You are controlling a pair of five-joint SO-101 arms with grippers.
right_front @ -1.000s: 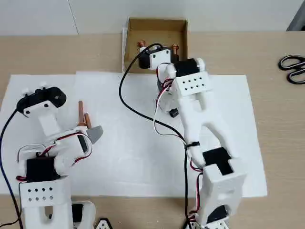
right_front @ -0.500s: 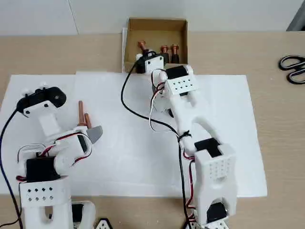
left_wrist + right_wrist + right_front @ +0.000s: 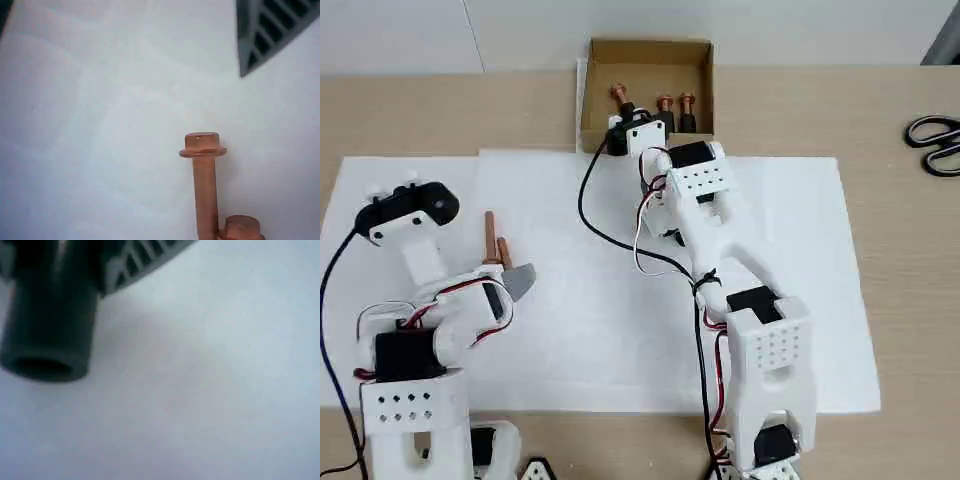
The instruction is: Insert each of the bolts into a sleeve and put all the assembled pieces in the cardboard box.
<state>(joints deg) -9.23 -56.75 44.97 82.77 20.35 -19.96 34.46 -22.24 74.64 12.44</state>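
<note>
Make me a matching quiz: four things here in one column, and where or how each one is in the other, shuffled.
1 scissors
2 loose bolts
3 assembled pieces
4 black sleeve

A in the cardboard box
B over the white sheet, hollow end showing
C on the bare tabletop, off the sheet
D copper-coloured, no sleeves on them

Pairs: 1C, 2D, 3A, 4B

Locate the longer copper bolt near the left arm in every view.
High view: the longer copper bolt is on the left part of the white sheet, beside a second bolt.
Left wrist view: the same bolt seen close, with the second bolt's head next to it.
Right wrist view: a dark sleeve instead.
Shared landmark: the white sheet.
</note>
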